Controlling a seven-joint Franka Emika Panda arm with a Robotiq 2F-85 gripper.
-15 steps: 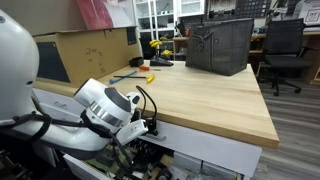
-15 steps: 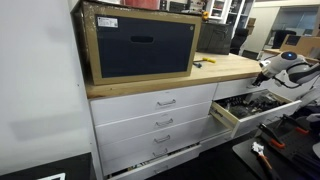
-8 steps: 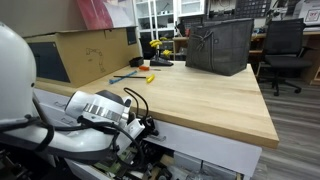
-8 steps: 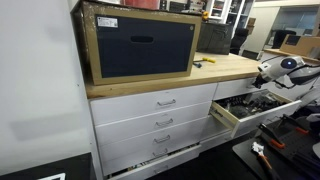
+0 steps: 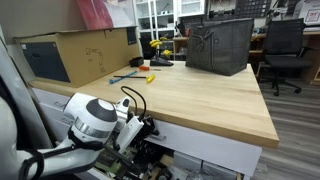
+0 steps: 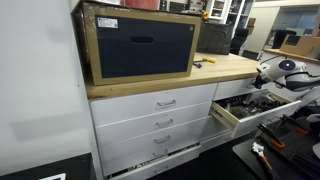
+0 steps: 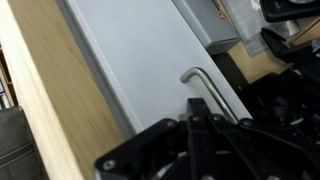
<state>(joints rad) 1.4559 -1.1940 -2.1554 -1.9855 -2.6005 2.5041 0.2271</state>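
Note:
My gripper [image 7: 197, 108] is shut, its black fingers pressed together with nothing between them. Its tips sit just left of a bent metal handle [image 7: 208, 88] on a white drawer front [image 7: 140, 45]; I cannot tell whether they touch it. In both exterior views the gripper [image 5: 146, 127] [image 6: 262, 79] hangs just below the edge of the wooden worktop [image 5: 200, 95], at the pulled-out drawer [image 6: 240, 110]. The drawer's contents show only as dark clutter.
On the worktop stand a black bin [image 5: 220, 45], a cardboard box [image 5: 80, 52] and small yellow tools [image 5: 150, 77]. A large framed box [image 6: 140, 45] sits on the other end, above several shut drawers [image 6: 160, 120]. An office chair [image 5: 285, 50] stands behind.
The gripper has turned a little in place, and the arm's big white upper part now shows lower at the left edge of the exterior view. The gripper stayed shut by the drawer.

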